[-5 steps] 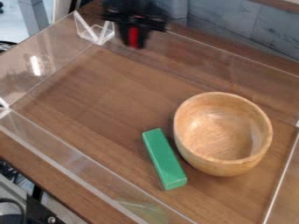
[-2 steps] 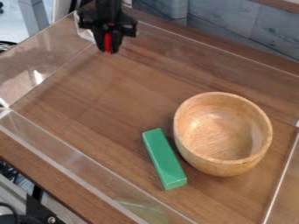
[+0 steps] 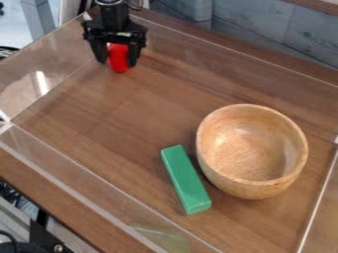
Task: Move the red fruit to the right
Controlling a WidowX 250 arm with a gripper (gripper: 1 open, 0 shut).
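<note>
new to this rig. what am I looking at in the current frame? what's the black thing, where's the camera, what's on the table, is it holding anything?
One picture, from a camera above and to one side, looking down at a wooden tabletop fenced by low clear plastic walls.

The black thing at the top left is the robot arm's gripper, pointing down at the table. Its two fingers are spread, with the red fruit, a small toy, between them. The jaws look open rather than clamped, so the fruit seems to rest on the table, not held.

Also on the table: a wooden bowl, empty, at the right, and a green block lying flat next to its left side.
</note>
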